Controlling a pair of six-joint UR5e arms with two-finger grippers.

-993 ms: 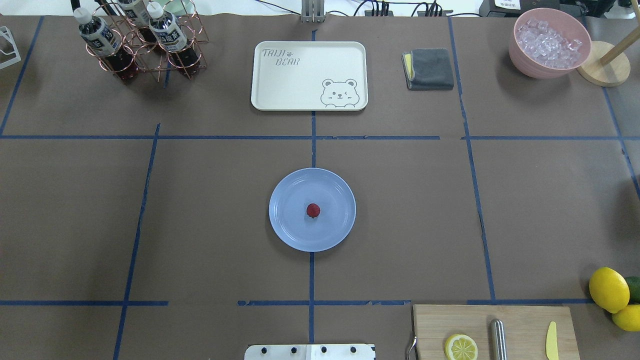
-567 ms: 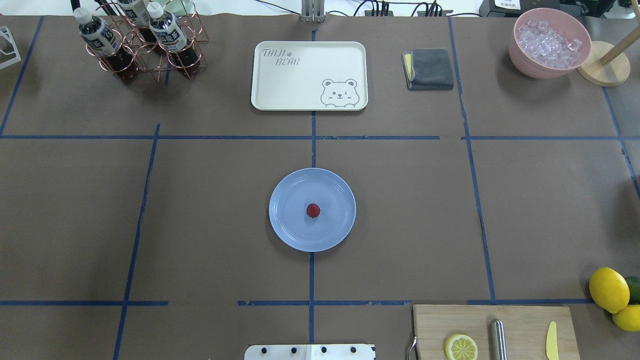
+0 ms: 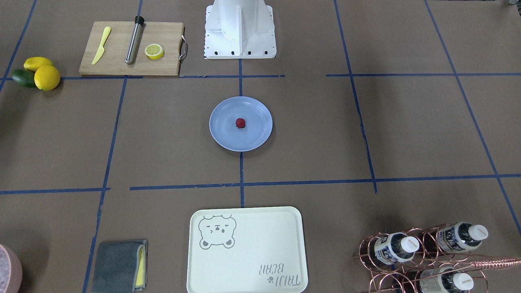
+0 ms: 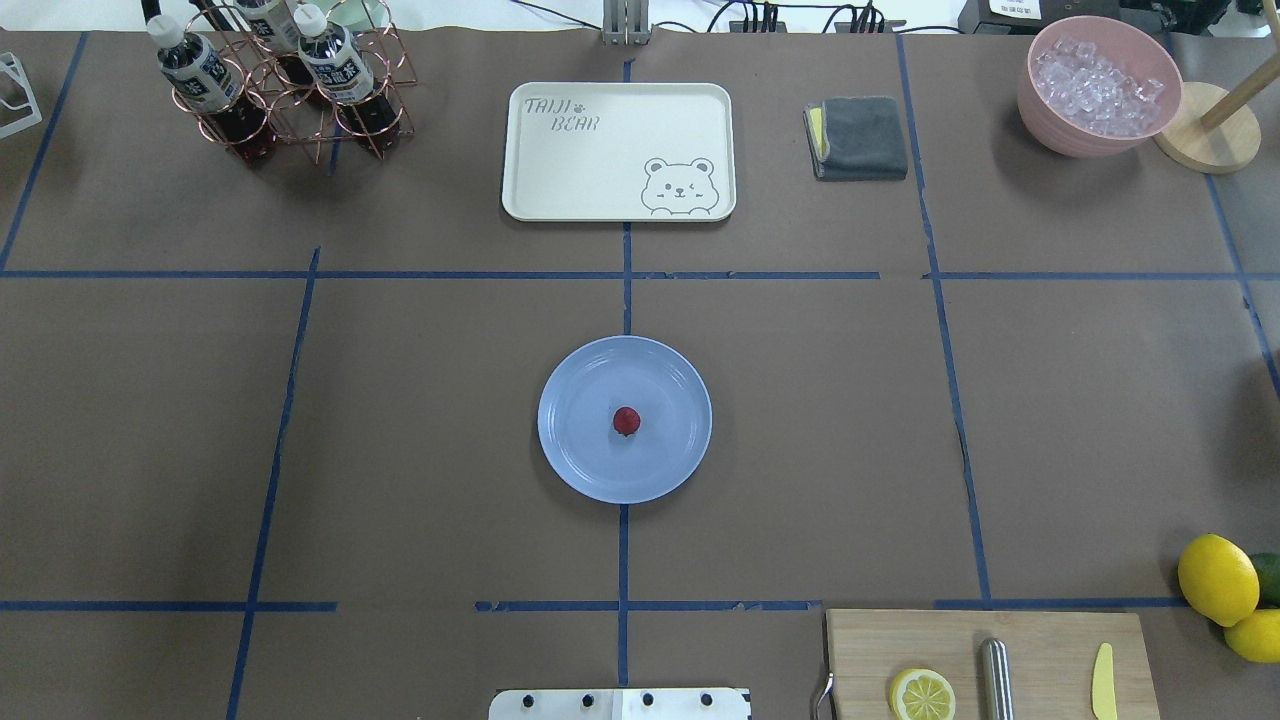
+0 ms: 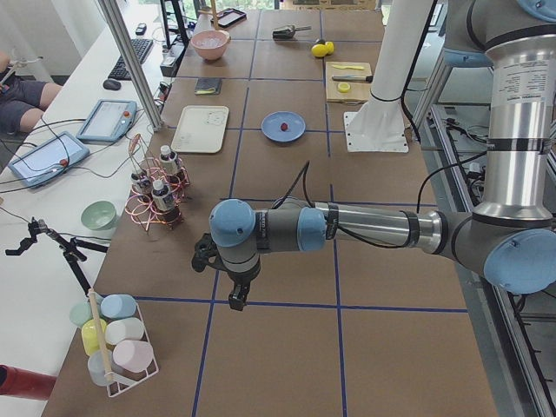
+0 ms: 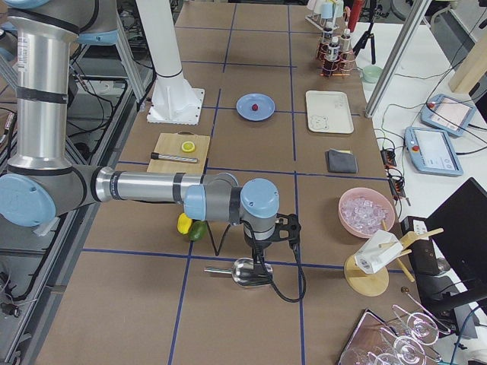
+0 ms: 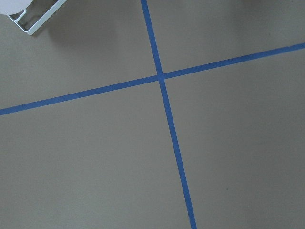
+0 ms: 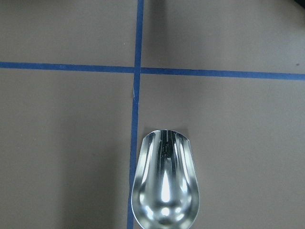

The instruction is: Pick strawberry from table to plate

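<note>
The small dark-red strawberry (image 4: 627,421) (image 3: 240,123) lies near the middle of the light-blue plate (image 4: 580,450) (image 3: 224,134), which sits at the centre of the brown table (image 4: 820,420). No gripper is near it. My left gripper (image 5: 236,300) shows only in the exterior left view, hanging over a blue tape cross far from the plate; it is open. My right gripper (image 6: 261,266) shows only in the exterior right view, above a metal scoop (image 8: 164,183); it is open too.
A cream bear tray (image 4: 618,150) lies beyond the plate. A cutting board (image 4: 985,665) holds a lemon half, a steel rod and a yellow knife. Whole lemons (image 4: 1217,579), a grey cloth (image 4: 858,137), a pink ice bowl (image 4: 1098,85) and a bottle rack (image 4: 290,85) sit around the edges.
</note>
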